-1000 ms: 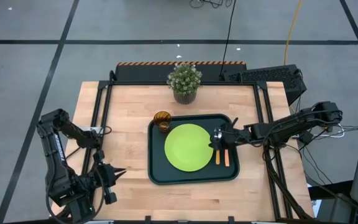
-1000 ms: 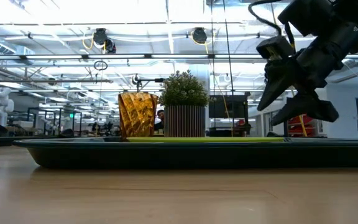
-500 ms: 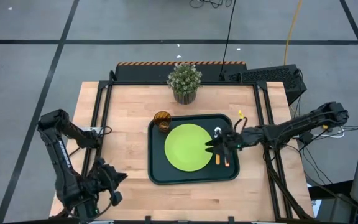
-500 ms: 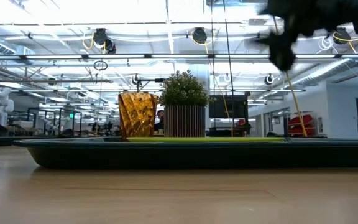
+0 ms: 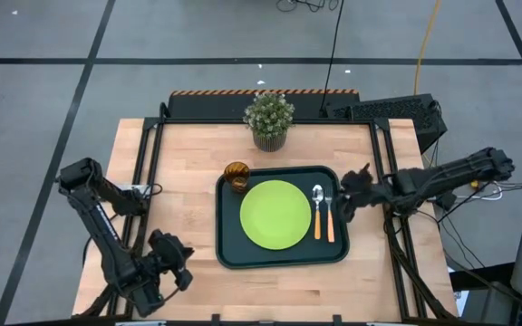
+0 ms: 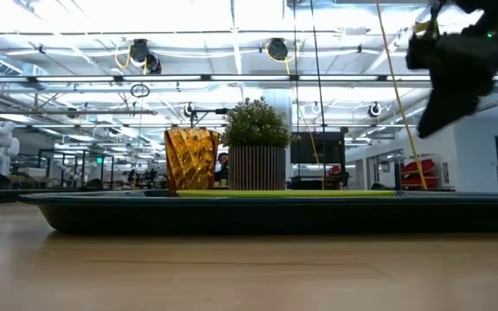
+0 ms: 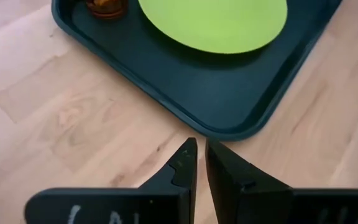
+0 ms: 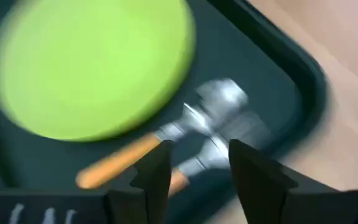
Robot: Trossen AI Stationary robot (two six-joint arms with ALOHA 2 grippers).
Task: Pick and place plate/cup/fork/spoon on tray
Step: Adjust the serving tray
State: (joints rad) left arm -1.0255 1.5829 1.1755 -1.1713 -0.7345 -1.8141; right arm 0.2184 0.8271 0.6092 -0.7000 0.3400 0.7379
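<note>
High view, tray point(image 5: 281, 258): dark, set at mid-table; all four task items are carried on it.
High view, plate point(image 5: 275, 215): lime green, laid flat at tray centre.
High view, cup point(image 5: 236, 175): amber, stood in the tray's far-left corner, just beside the plate.
High view, spoon point(image 5: 317, 210) & fork point(image 5: 329, 214): laid side by side w/ orange handles toward the near edge, between plate and right rim; spoon is nearer the plate.
High view, plant point(image 5: 269, 121): potted, placed on the table beyond the tray.
High view, right gripper point(image 5: 343, 200): seen at the tray's right rim, just beside the fork; nothing is held.
High view, left gripper point(image 5: 181, 274): parked at the near-left of the table, well apart from the tray.
Low view, tray point(image 6: 258, 218): shown edge-on across the frame; cup point(image 6: 191, 160) and plant point(image 6: 256, 145) are seen above its rim, plate point(image 6: 288, 193) as a thin green line.
Low view, right gripper point(image 6: 448, 98): held in the air at upper right, above tray level.
Left wrist view, left gripper point(image 7: 201, 155): fingers are brought nearly together w/ only a thin gap; nothing is gripped. Tray corner point(image 7: 229, 106), plate point(image 7: 219, 23) and cup point(image 7: 106, 7) are seen ahead.
Right wrist view, right gripper point(image 8: 199, 158): fingers are held apart, empty. Spoon point(image 8: 166, 138), fork point(image 8: 213, 155) and plate point(image 8: 92, 68) are seen blurred beyond, on the tray point(image 8: 294, 74).
</note>
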